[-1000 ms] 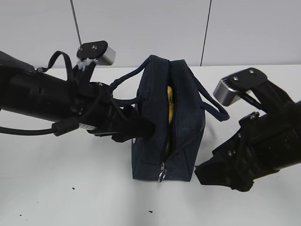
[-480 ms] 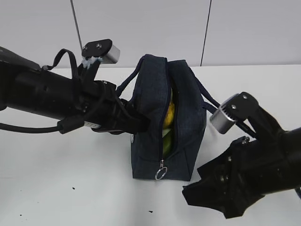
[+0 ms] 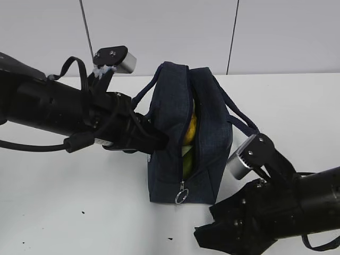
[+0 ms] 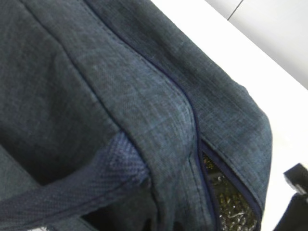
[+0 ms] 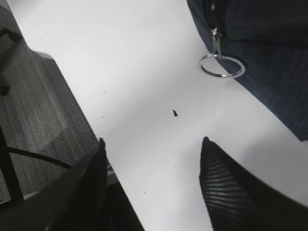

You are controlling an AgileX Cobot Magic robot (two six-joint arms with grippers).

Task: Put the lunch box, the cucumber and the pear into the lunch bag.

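The dark navy lunch bag (image 3: pixel 170 117) stands upright mid-table, its top slit gaping. The yellow pear (image 3: pixel 190 127) shows inside the slit. Below it is a sliver of green (image 3: pixel 186 162); I cannot tell whether that is the cucumber or the lunch box lid, and both are otherwise hidden. My left gripper (image 3: pixel 159 141) is shut on the fabric of the bag's left wall. The left wrist view is filled by the bag (image 4: pixel 120 86), a handle base (image 4: pixel 72 183) and foil lining (image 4: pixel 226 197). My right gripper (image 5: pixel 154 142) (image 3: pixel 204 226) is open and empty, low at the front right, short of the zipper's ring pull (image 5: pixel 221 66) (image 3: pixel 181 197).
The white table (image 3: pixel 64 212) carries a few black specks (image 5: pixel 174 113). Its front edge runs under the right gripper, with grey floor (image 5: pixel 29 120) beyond. The bag's right handle (image 3: pixel 241 125) hangs over the right arm's wrist camera (image 3: pixel 241 156).
The left gripper has shut on the bag's left wall. The bag's slit gapes wider. The right arm has dropped lower and nearer the front edge.
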